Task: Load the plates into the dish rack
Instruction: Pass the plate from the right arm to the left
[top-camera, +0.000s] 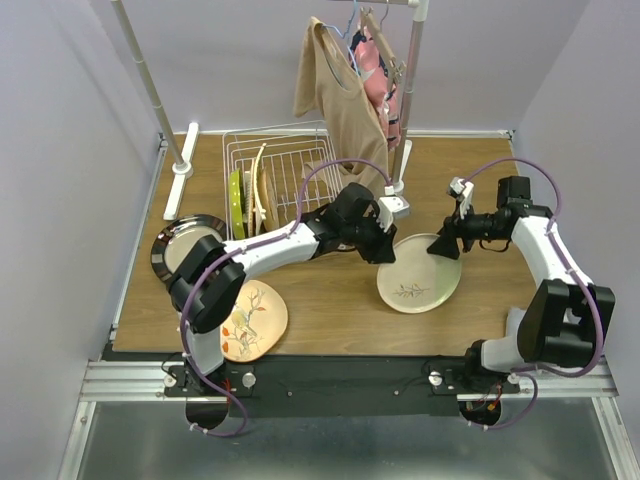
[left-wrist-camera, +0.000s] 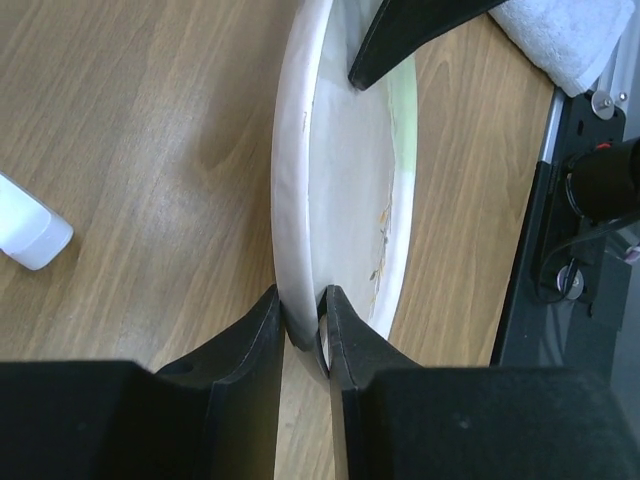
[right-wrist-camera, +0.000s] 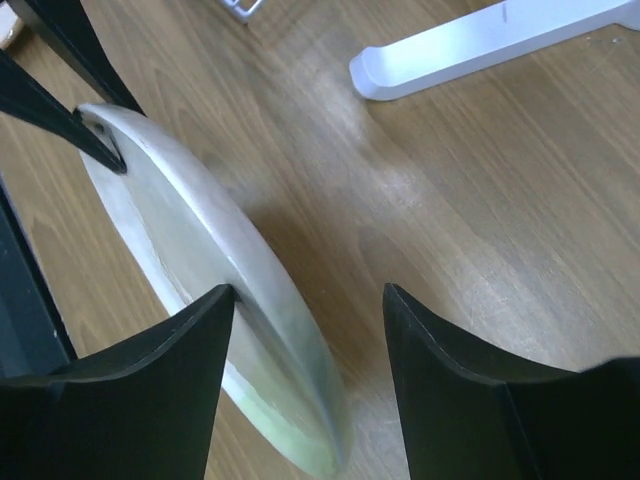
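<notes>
The left hand (top-camera: 384, 249) (left-wrist-camera: 305, 320) is clamped on the rim of a cream-green plate (top-camera: 420, 278) (left-wrist-camera: 345, 190) (right-wrist-camera: 200, 270), which is held tilted above the wooden surface (top-camera: 330, 310) in front and to the right of the white wire dish rack (top-camera: 272, 141). The right hand (top-camera: 443, 246) (right-wrist-camera: 310, 300) stands at the plate's opposite edge, its jaws wide apart astride the rim and gripping nothing. Inside the rack, at its left end, a lime plate (top-camera: 236, 200) and a pale beige plate (top-camera: 259, 188) stand on edge between the prongs. A dark-rimmed plate (top-camera: 180, 245) lies flat just in front and to the left of the rack, and a peach bird-painted plate (top-camera: 257, 322) lies nearer the front edge, partly under the left arm.
</notes>
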